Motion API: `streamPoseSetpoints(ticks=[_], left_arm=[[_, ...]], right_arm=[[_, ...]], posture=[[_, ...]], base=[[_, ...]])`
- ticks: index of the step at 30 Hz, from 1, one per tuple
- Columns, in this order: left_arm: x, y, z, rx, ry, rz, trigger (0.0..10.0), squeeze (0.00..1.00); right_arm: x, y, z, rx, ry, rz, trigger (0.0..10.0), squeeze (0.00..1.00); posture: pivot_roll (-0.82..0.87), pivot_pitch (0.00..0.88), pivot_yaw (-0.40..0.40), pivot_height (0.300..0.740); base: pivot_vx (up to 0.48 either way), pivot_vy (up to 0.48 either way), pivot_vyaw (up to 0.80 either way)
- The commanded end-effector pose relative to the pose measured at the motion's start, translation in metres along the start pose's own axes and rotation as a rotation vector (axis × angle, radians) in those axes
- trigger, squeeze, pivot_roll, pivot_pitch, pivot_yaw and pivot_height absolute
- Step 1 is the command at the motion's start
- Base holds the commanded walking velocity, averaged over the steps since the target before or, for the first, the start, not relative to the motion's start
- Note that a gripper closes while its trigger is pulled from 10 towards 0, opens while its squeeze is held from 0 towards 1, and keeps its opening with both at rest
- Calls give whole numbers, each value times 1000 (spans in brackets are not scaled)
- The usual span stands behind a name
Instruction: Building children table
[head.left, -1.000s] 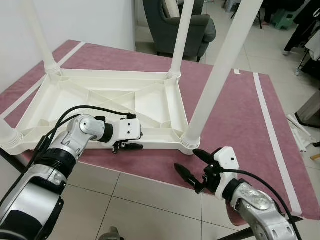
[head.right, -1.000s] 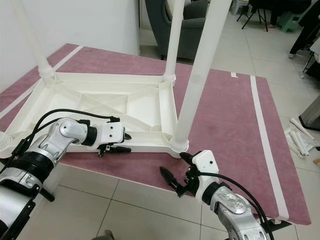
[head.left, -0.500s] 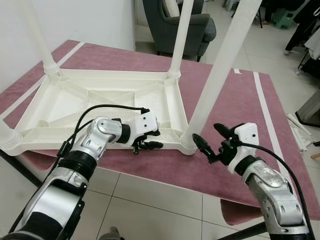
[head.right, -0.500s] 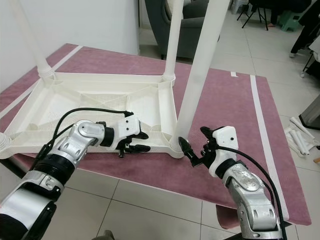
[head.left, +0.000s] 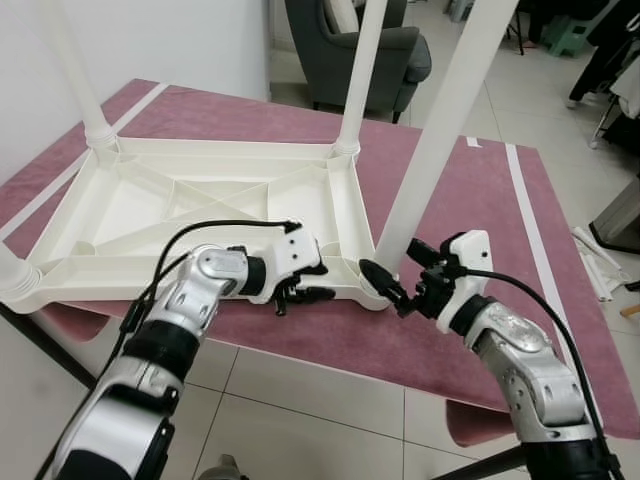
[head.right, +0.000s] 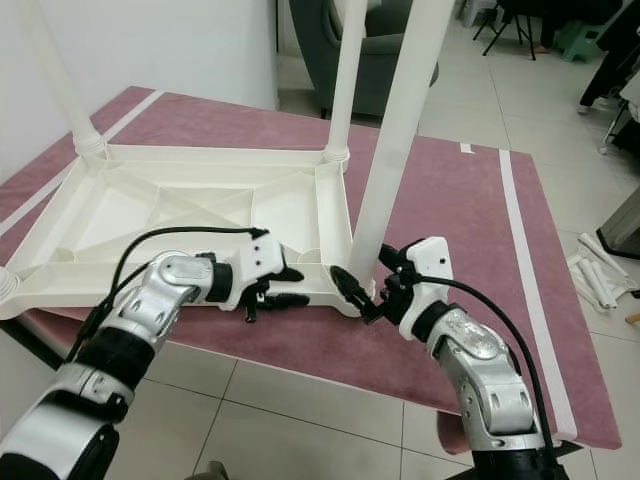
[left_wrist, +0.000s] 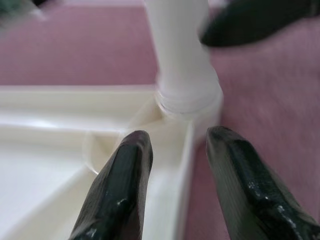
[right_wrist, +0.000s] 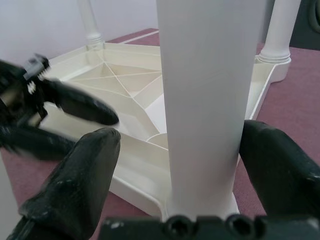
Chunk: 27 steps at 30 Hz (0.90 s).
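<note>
Progress since half a second ago: my right gripper (head.left: 397, 279) has closed in on the near-right white plastic table leg (head.left: 432, 150), its open fingers now either side of the leg's base without clamping it. My left gripper (head.left: 312, 283) has edged right along the near rim of the upturned white plastic tabletop (head.left: 190, 205), fingers apart and holding nothing (one finger over the rim, one outside it). The right wrist view shows the leg standing between both black fingers (right_wrist: 75, 187); the head views hide that gap. The left wrist view shows the leg's collar just beyond my fingertips. The tabletop lies upside down on the maroon mat (head.left: 470, 200), legs pointing up.
</note>
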<state>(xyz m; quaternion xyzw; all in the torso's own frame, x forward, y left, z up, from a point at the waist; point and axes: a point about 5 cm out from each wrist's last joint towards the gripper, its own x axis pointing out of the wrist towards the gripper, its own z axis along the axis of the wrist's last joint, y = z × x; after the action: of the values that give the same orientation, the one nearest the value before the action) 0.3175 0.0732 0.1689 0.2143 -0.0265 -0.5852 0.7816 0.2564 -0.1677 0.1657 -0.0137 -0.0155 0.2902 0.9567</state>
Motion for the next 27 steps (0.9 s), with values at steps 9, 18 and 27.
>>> streamPoseSetpoints(ticks=[9,18,27], left_arm=[[-42,-7,1,-63,-25,467,10000,0],[-51,-33,-18,-176,66,573,10000,0],[-51,-10,-13,-255,-6,719,10000,0]], right_arm=[[-19,27,-27,119,29,-95,10000,0],[-7,38,-40,121,49,-156,10000,0],[1,41,-38,92,30,-159,10000,0]], posture=[[102,0,13,740],[107,0,-10,740],[83,0,22,740]], base=[[0,0,0],[0,0,0],[0,0,0]])
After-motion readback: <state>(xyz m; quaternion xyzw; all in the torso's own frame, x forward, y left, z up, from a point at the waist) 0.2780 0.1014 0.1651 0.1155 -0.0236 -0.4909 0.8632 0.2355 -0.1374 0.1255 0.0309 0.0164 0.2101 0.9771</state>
